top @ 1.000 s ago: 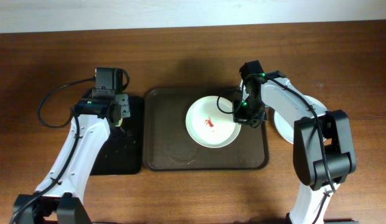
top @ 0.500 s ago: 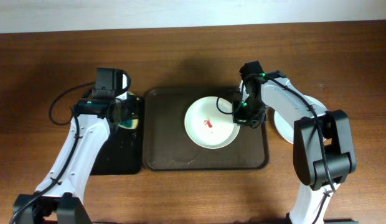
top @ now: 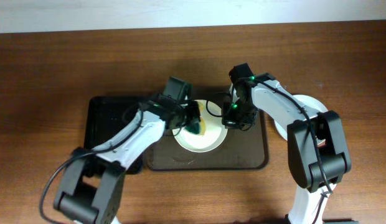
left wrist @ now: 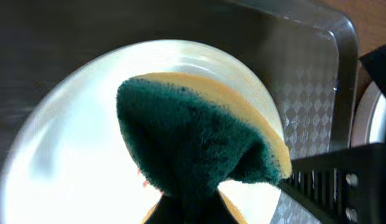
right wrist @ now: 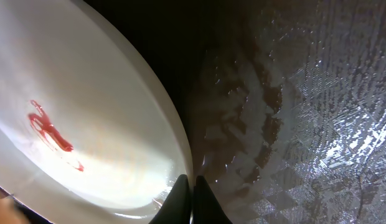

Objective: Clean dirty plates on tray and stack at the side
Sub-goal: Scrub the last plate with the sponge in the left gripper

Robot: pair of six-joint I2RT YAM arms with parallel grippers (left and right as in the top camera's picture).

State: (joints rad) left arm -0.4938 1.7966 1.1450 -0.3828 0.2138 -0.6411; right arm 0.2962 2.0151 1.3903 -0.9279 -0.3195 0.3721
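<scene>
White plate (top: 194,142) mid brown tray (top: 246,153), red smear (right wrist: 48,129) | left gripper (top: 192,121) pinches green-yellow sponge (top: 198,127) on plate | right gripper (top: 233,116) nipped shut on plate's right rim | bare tray floor at the front and right | second plate (top: 307,103) on table past tray's right edge

red-smeared white plate (top: 202,142) lies on the dark brown tray (top: 243,155); second plate (top: 311,104) just beside the tray.

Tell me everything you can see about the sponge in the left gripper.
The sponge has a dark green scouring face on a yellow foam layer. The left gripper pinches its lower end, folding it, over the white plate on the brown tray. Whether it touches the plate is unclear.
</scene>
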